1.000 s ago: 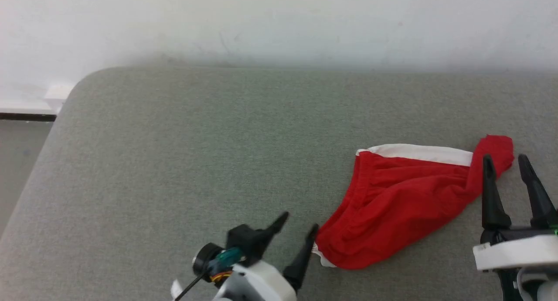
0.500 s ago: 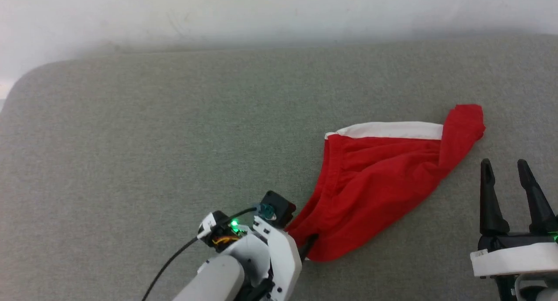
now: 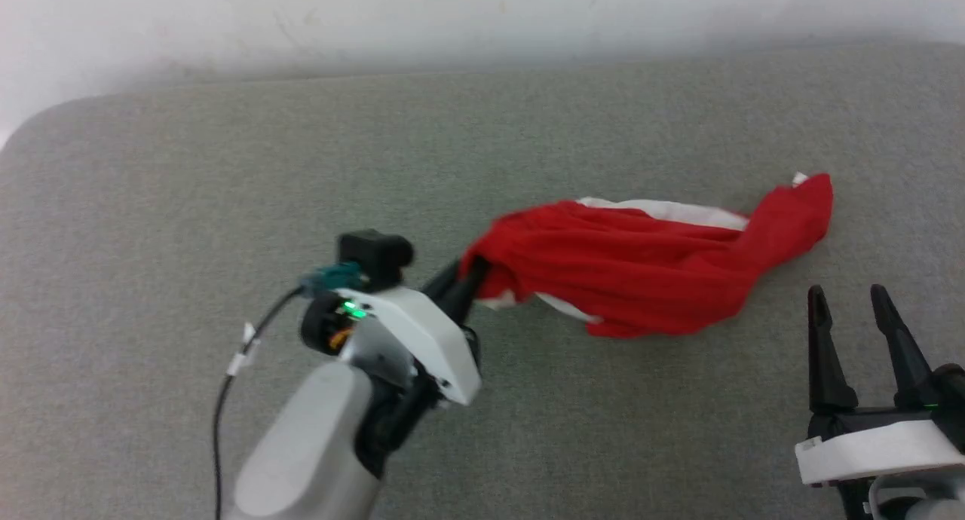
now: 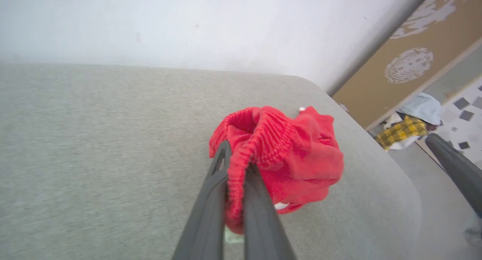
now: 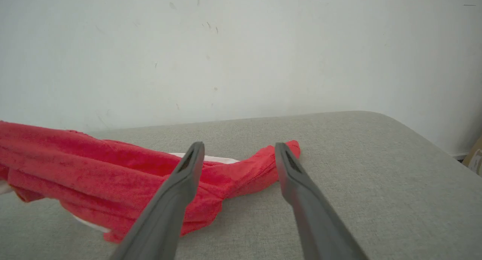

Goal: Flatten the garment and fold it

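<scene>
Lifted since a second ago, the garment hangs by its waistband from the clamped left gripper, its right end resting on the grey cushion. The right gripper idles, fingers apart. Pulling further may slip the pinch, leaving bunching.

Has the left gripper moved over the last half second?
Yes. The left gripper, shut on the bright red shorts, has gone toward the far edge of the grey cushion, dragging the waistband end along.
</scene>
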You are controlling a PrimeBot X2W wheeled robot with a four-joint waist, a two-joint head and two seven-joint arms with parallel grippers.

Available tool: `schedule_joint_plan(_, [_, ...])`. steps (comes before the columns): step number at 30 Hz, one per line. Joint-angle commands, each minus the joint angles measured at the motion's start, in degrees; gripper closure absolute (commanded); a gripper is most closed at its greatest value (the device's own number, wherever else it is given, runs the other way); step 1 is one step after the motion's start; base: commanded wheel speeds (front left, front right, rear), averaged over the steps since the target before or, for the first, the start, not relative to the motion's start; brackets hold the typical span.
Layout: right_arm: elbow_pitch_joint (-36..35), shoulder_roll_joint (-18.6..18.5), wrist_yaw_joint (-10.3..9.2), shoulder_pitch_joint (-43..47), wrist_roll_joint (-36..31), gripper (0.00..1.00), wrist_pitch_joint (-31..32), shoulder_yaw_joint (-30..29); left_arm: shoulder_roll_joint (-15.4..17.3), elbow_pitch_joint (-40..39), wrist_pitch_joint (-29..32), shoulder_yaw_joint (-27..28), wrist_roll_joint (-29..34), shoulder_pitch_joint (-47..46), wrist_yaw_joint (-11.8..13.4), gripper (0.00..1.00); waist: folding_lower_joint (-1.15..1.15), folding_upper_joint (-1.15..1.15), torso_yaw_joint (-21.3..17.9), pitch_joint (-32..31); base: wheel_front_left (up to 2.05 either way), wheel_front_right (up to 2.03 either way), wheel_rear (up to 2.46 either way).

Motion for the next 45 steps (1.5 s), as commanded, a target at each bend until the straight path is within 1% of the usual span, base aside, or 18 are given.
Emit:
schedule_joint_plan(1, [0.1,0.2,-0.04,-0.4,-0.5,0.0,0.1,0.5,0.8,0.2,-1.2,2.2,-0.9,-0.7,1.2,1.0,-0.01,-0.01,1.8,-1.5,0.0,0.0,0.0])
schedule_joint_plan(4, [0.0,0.0,-0.04,-0.8,-0.8,0.0,0.5,1.6,2.0,1.6,-2.9,6.6,-2.4,0.0,4.1,1.0,-0.01,-0.01,2.6,-1.6,0.0,0.0,0.0])
schedule_joint_plan(5, [-0.3,0.0,-0.04,-1.0,-0.9,0.0,0.8,2.0,2.9,3.2,-3.3,9.1,-3.1,1.1,6.3,1.0,-0.01,-0.01,3.1,-1.4,0.0,0.0,0.0])
schedule_joint_plan(6, [-0.3,0.0,-0.04,-1.0,-0.9,0.0,0.8,2.0,2.9,3.2,-3.3,9.1,-3.1,1.1,6.3,1.0,-0.01,-0.01,3.1,-1.4,0.0,0.0,0.0])
schedule_joint_plan(10, [-0.4,0.0,-0.04,-1.3,-0.9,0.0,1.3,2.7,4.9,7.8,-4.2,11.9,-2.6,4.0,10.8,1.0,-0.01,-0.01,4.1,-1.0,0.0,0.0,0.0])
schedule_joint_plan(11, [-0.4,0.0,-0.04,-1.3,-0.9,0.0,1.4,3.0,5.1,9.0,-4.5,12.1,-2.2,4.6,11.6,0.64,-0.01,-0.01,4.4,-0.8,0.0,0.0,0.0])
schedule_joint_plan(12, [-0.4,0.0,-0.04,-1.4,-0.9,0.0,1.6,3.3,5.1,10.0,-4.9,12.0,-1.9,5.1,12.0,0.0,-0.01,-0.01,4.6,-0.7,0.0,0.0,0.0])
schedule_joint_plan(13, [-0.4,-0.1,-0.04,-1.5,-0.8,0.0,1.7,3.8,5.1,10.6,-5.6,11.9,-1.7,5.4,12.0,0.0,-0.01,-0.01,4.8,-0.7,0.0,0.0,0.0])
schedule_joint_plan(16, [-0.3,-0.7,-0.04,-1.8,-0.5,0.0,2.3,5.4,4.0,10.8,-8.5,12.0,-2.1,5.9,11.0,0.0,-0.01,-0.01,5.8,-0.7,0.0,0.0,0.0])
schedule_joint_plan(20, [-0.2,-1.8,-0.04,-1.6,0.0,0.0,3.7,6.8,3.5,8.6,-14.8,10.6,-0.5,5.8,8.2,0.0,-0.01,-0.01,7.9,-1.5,0.0,0.0,0.0])
schedule_joint_plan(23, [0.8,-2.9,-0.04,-1.0,1.4,0.0,7.8,8.9,3.9,6.1,-19.9,9.8,2.1,6.3,7.7,0.0,-0.01,-0.01,9.5,-2.5,0.0,0.0,0.0])
schedule_joint_plan(26, [2.3,-4.4,-0.04,-1.1,3.2,0.0,13.8,11.6,4.8,2.8,-22.4,9.0,6.6,7.6,8.4,0.0,-0.01,-0.01,11.1,-3.3,0.0,0.0,0.0])
schedule_joint_plan(28, [3.8,-5.4,-0.04,-1.9,3.8,0.0,18.4,12.9,5.7,-0.2,-22.9,8.7,11.0,8.5,9.3,0.0,-0.01,-0.01,12.2,-3.7,0.0,0.0,0.0])
schedule_joint_plan(32, [7.7,-4.6,-0.04,-5.0,5.4,0.0,27.8,13.3,5.7,-9.0,-23.0,9.9,19.1,11.8,10.6,0.0,-0.01,-0.01,14.1,-3.9,0.0,0.0,0.0])
schedule_joint_plan(35, [10.6,-3.0,-0.04,-8.0,6.3,0.0,33.3,11.9,4.5,-11.9,-23.0,10.4,21.8,14.5,10.2,0.0,-0.01,-0.01,15.4,-3.9,0.0,0.0,0.0])
schedule_joint_plan(38, [14.3,-2.1,-0.04,-10.6,4.0,0.0,37.9,9.2,2.7,-12.7,-23.0,10.9,22.7,15.9,9.4,0.0,-0.01,-0.01,17.0,-3.4,0.0,0.0,0.0])
schedule_joint_plan(43, [19.8,-0.5,-0.04,-14.0,-0.3,0.0,40.7,3.9,0.5,-13.1,-23.0,11.8,23.9,16.1,8.0,0.0,-0.01,-0.01,19.2,-2.5,0.0,0.0,0.0])
schedule_joint_plan(45, [21.6,-0.2,-0.04,-15.0,-1.0,0.0,40.8,3.7,-0.1,-13.2,-23.0,12.2,24.3,15.9,7.4,0.0,-0.01,-0.01,19.8,-2.0,0.0,0.0,0.0])
